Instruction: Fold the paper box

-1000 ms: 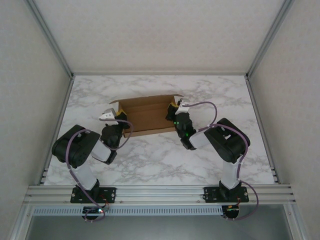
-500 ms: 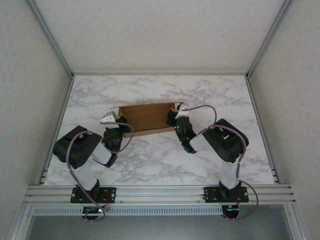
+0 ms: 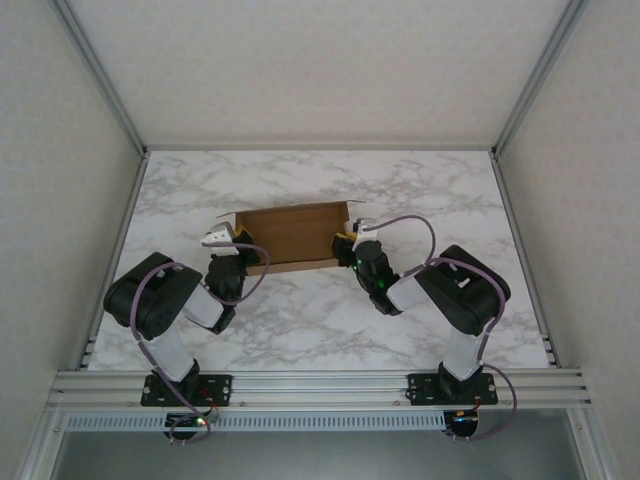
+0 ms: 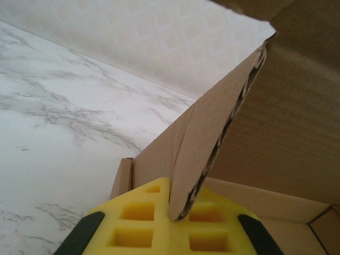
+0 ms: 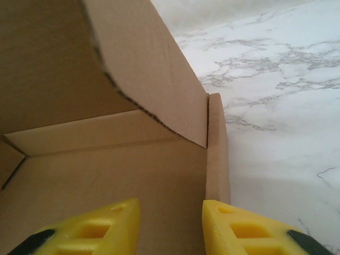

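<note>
Left tool (image 4: 179, 210) clamps a flap at 9 o'clock of the paper box (image 3: 295, 235); right tool (image 5: 171, 212) gapes at its 3 o'clock; marbled tabletop (image 3: 430, 190), pale textured walls (image 3: 320, 70).

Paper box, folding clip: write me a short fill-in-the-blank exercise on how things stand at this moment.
1. The left tool is ___ on a flap of the paper box.
2. The right tool has its jaws ___, holding nothing.
3. The paper box lies on a ___-patterned table.
4. Both tools' pads are ___ in colour.
Missing words: shut; open; marble; yellow.
</note>
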Controlling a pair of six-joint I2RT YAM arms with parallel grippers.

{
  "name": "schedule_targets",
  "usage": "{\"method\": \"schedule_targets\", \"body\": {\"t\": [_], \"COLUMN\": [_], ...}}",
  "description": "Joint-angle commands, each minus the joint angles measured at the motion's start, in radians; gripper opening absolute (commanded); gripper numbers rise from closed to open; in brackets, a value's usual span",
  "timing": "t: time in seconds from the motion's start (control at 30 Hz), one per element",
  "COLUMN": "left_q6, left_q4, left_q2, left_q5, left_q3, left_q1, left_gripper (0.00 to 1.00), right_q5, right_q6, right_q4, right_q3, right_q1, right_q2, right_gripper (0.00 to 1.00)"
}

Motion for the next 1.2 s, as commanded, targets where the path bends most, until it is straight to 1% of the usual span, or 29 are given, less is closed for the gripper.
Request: {"method": "schedule_targets", "body": {"t": [0.0,0.13,0.2,0.23,0.3,0.37,0.47,0.57,0.63,0.7,0.73,0.83,0.93,1.03,1.17], "left_q6": [0.011,0.02,0.025,0.027,0.03,0.03,0.028,0.027,0.025,0.024,0.024,0.024,0.02,0.009,0.01], "left_q4": [-0.158,-0.161,-0.165,-0.167,-0.168,-0.166,-0.164,-0.162,-0.157,-0.159,-0.159,-0.161,-0.162,-0.151,-0.152], "left_q2": [0.009,0.007,0.009,0.009,0.01,0.015,0.023,0.029,0.03,0.03,0.03,0.032,0.038,0.048,0.047], "left_q5": [-0.004,-0.002,0.0,0.002,0.002,0.001,0.0,-0.003,-0.004,-0.003,-0.001,0.0,0.002,0.001,0.001], "left_q3": [-0.003,-0.001,0.001,0.002,0.002,0.003,0.003,0.0,-0.003,-0.002,-0.002,-0.002,-0.002,-0.006,-0.008], "left_q1": [-0.014,-0.017,-0.019,-0.02,-0.023,-0.025,-0.027,-0.028,-0.03,-0.03,-0.03,-0.031,-0.031,-0.031,-0.033], "left_gripper": [0.0,0.0,0.0,0.0,0.0,0.0,0.0,0.0,0.0,0.0,0.0,0.0,0.0,0.0,0.0], "right_q5": [-0.062,-0.134,-0.149,-0.149,-0.148,-0.151,-0.155,-0.191,-0.206,-0.175,-0.165,-0.145,-0.118,-0.093,-0.096], "right_q6": [-0.024,-0.022,-0.03,-0.051,-0.095,-0.106,-0.103,-0.125,-0.133,-0.11,-0.103,-0.099,-0.097,-0.108,-0.106], "right_q4": [0.044,0.022,-0.026,-0.074,-0.208,-0.386,-0.649,-0.885,-0.962,-1.031,-1.08,-1.325,-1.488,-1.517,-1.46], "right_q3": [-0.043,-0.112,-0.157,-0.162,-0.139,-0.063,0.094,0.302,0.409,0.516,0.58,0.849,1.041,1.099,1.064], "right_q1": [0.007,0.01,0.015,0.037,0.068,0.074,0.073,0.074,0.074,0.073,0.074,0.074,0.071,0.067,0.055], "right_q2": [-0.088,-0.227,-0.321,-0.382,-0.499,-0.597,-0.651,-0.594,-0.543,-0.49,-0.452,-0.299,-0.145,-0.071,-0.053], "right_gripper": [0.37,0.35,0.33,0.32,0.3,0.29,0.29,0.25,0.21,0.17,0.16,0.14,0.11,0.07,0.06]}}
